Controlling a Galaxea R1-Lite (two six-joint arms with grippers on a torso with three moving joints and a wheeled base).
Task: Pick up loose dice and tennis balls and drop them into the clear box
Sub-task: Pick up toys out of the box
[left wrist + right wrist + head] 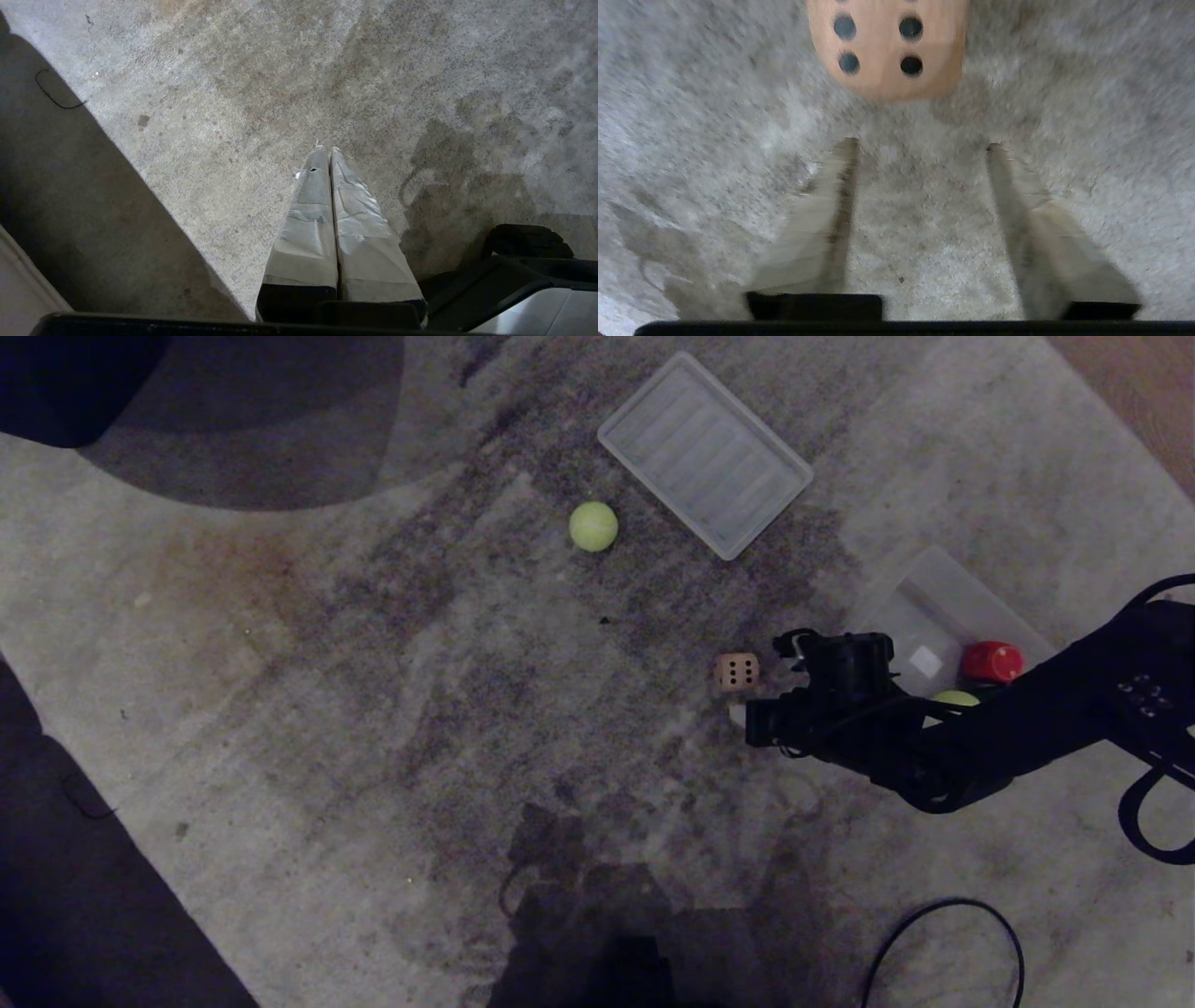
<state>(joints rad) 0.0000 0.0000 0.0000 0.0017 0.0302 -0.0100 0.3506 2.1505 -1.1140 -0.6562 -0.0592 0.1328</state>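
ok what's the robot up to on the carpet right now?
It's tidying toys into the clear box. The right tool is open and empty, hovering just short of the cream-beige die on the carpet, apparently lining up a grasp. A tennis ball and a red rounded object already sit in the box. Another tennis ball lies loose near the ribbed lid. The left tool is shut and parked over bare carpet.

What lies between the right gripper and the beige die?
Only bare carpet. In the right wrist view, the open right gripper faces the beige die with nothing between.
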